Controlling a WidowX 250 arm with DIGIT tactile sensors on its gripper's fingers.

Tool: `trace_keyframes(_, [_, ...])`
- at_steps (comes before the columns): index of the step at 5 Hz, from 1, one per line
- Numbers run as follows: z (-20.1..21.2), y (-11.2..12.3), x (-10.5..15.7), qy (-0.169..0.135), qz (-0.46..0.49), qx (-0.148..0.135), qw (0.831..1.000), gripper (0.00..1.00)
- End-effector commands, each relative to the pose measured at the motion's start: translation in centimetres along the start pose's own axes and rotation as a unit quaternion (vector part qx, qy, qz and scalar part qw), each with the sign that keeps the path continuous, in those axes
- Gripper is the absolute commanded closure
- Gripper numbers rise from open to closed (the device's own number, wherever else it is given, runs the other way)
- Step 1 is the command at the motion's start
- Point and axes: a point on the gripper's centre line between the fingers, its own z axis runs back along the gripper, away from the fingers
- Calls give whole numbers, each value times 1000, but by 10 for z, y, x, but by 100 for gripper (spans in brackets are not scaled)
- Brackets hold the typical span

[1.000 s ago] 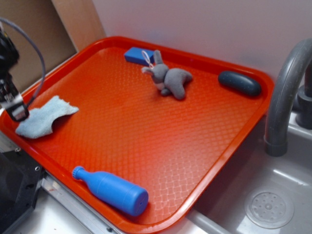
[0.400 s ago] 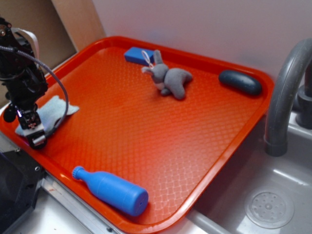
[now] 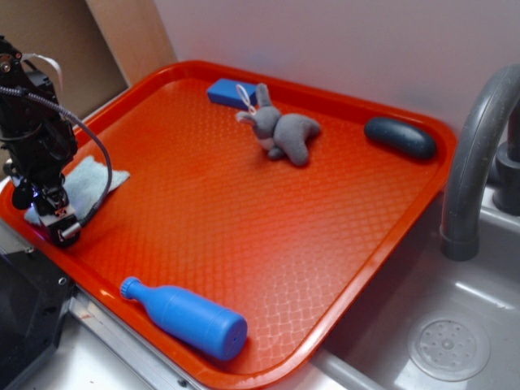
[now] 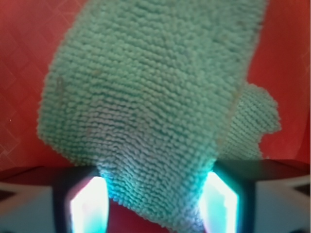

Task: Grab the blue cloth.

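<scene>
The red tray holds a blue bottle lying near its front edge, a grey plush rabbit, a blue block at the back rim and a dark oval object. The blue cloth lies at the tray's left edge: pale, fuzzy, looped pile, ragged outline. Its long axis seems to run from the rim toward the tray's middle. The gripper pinches a bunched fold of the cloth between its fingers.
</scene>
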Motion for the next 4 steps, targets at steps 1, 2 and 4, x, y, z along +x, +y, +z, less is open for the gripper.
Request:
trace_keyframes(1, [7, 4, -5, -13, 9, -17, 1000, 100])
trace_keyframes(2, [38, 8, 3, -87, 31, -22, 995, 100])
trace_keyframes(4, [160, -10, 60, -172, 57, -94, 979, 100])
